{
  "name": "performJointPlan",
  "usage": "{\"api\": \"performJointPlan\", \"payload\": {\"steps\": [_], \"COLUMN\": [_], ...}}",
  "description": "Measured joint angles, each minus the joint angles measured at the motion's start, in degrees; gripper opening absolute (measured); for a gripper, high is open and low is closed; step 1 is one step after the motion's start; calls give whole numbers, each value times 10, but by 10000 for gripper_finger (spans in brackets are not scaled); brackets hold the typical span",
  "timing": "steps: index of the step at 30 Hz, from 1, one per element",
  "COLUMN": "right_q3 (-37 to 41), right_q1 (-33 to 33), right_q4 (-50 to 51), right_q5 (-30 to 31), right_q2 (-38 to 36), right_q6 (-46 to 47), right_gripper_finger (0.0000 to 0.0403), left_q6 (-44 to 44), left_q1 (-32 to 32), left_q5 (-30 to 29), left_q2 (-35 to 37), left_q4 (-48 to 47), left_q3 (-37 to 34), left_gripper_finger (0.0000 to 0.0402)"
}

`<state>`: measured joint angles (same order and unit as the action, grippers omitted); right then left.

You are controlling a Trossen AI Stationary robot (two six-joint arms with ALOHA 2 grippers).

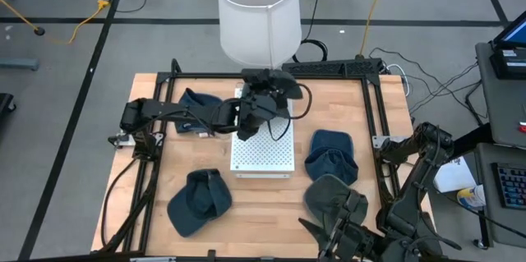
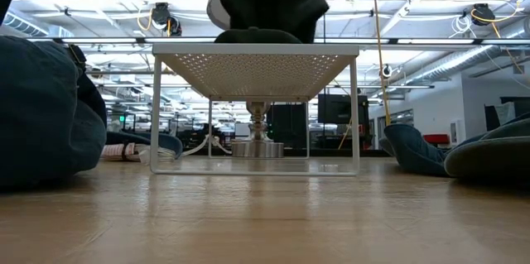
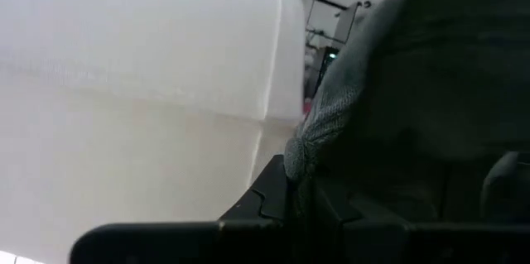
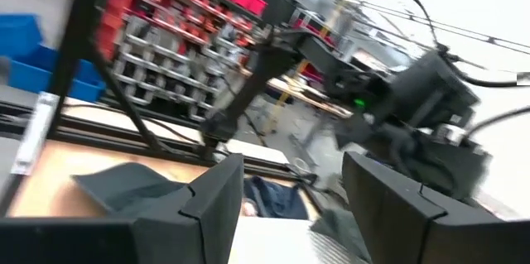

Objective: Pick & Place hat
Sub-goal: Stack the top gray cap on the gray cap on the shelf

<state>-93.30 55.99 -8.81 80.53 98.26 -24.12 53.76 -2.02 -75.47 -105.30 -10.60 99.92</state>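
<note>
Holding a dark hat (image 1: 275, 85) in the left gripper (image 1: 261, 104), above the far edge of the white perforated rack (image 1: 263, 151) that stands mid-worktop, just in front of the white lampshade (image 1: 257, 11). Jaws are pinched shut on the fabric; the left wrist view shows grey cloth bunched right at the fingers. In the low view the hat's lower edge looks to be on or just over the rack top, can't tell which.

Handling call: soft, light, floppy cloth. It crumples in the grip and drapes, no fragility, little slip risk. Best hold is probably the brim or the stiffer front panel; a crown pinch works but the hat hangs unevenly and may land folded.

Right gripper (image 4: 294, 206) sits at the near right corner of the worktop, jaws half open and holding nothing, parked beside an olive hat (image 1: 333, 200).

Other hats on the worktop: a blue one (image 1: 331, 155) near the right edge, a blue one (image 1: 199, 200) toward the near left, a blue one (image 1: 197, 104) toward the far left under the left arm.
</note>
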Motion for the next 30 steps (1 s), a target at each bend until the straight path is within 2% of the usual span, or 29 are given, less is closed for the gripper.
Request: {"api": "performJointPlan", "payload": {"steps": [7,14,23,30], "right_q3": [0,0,0,0], "right_q1": [0,0,0,0], "right_q4": [1,2,1,1], "right_q5": [-13,-13,-13,-13], "right_q2": [0,0,0,0], "right_q6": [8,9,-26,-27], "right_gripper_finger": [196,196,196,196], "left_q6": [-18,-123,-132,-212], "left_q1": [21,29,8,2], "left_q5": [-22,-12,-11,-12], "left_q2": [0,-4,-4,-4], "left_q4": [12,-84,-111,-190], "left_q3": [0,-1,-1,0], "left_gripper_finger": [15,15,15,15]}}
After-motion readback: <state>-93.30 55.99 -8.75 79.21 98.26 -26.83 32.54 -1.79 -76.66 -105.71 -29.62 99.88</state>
